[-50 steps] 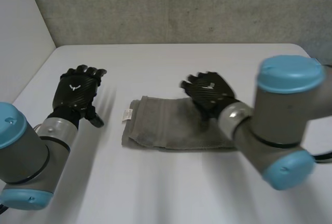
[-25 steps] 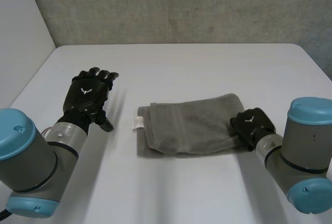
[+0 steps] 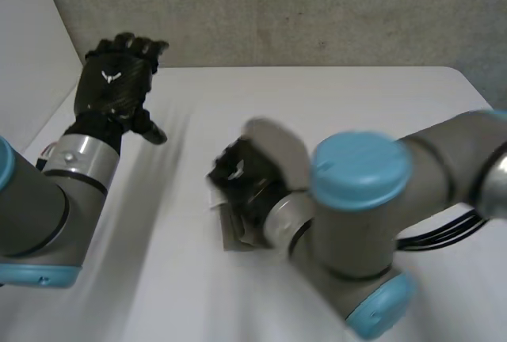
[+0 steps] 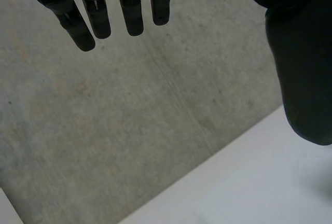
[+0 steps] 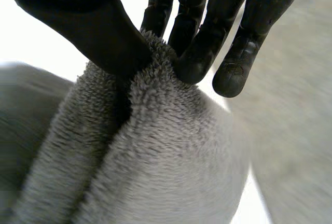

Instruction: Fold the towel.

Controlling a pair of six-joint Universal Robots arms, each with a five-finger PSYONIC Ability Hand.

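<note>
The grey towel (image 3: 274, 143) lies mid-table, one edge lifted and carried over its left part. My right hand (image 3: 238, 179) is over the towel's left end, shut on that lifted edge. In the right wrist view the thumb (image 5: 88, 24) and fingertips (image 5: 193, 63) pinch a thick fold of the towel (image 5: 155, 156). My left hand (image 3: 117, 82) is raised above the table's far left corner, away from the towel. Its fingers (image 4: 129, 11) are straight and spread, holding nothing.
The white table (image 3: 372, 100) runs back to a grey concrete wall (image 3: 277, 9); a white panel (image 3: 28, 49) borders the left side. My right arm's large elbow (image 3: 360, 223) reaches across the table's front right, covering much of the towel.
The right hand closed on the towel's right edge and swept it leftward across the towel. The left hand rose and moved back toward the far left corner.
</note>
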